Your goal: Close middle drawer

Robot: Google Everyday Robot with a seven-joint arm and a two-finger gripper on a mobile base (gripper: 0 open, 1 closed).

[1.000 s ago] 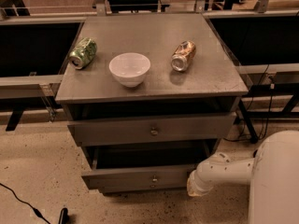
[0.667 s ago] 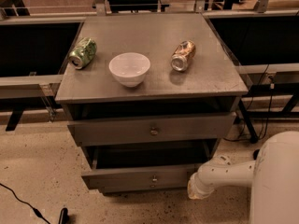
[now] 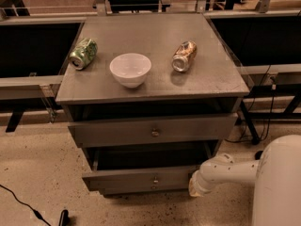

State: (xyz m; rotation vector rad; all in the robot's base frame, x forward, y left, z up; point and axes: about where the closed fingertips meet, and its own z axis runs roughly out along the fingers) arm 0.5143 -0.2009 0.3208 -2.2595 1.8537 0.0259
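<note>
Clutter on the bench (image 3: 155, 34) lay far up and to the left of the hand: a green can (image 3: 83, 53) on its side, then a white bowl (image 3: 130, 69), neither in the way of a push. Lower, directly left of the hand, the middle drawer (image 3: 127, 179) stood pulled out past the top drawer (image 3: 117, 133) above it. Its dark box was exposed, and its small brass knob (image 3: 155, 179) sat near the centre of the front. The lowest front (image 3: 136, 189) showed as a thin strip just beneath. A brown can (image 3: 184, 56) lay high above the hand, slightly to its left. The hand (image 3: 195, 187) was low at the right end of the middle drawer's front, touching it or just beside it, and whether it was open or closed could not be told. The step in hand looked to be the push home. It would go best with contact on the flat front, nearer the knob than the corner, since a shove at one end could rack the drawer. Pressure should run straight back, level and steady, until the front sat flush, staying off the lowest front.
</note>
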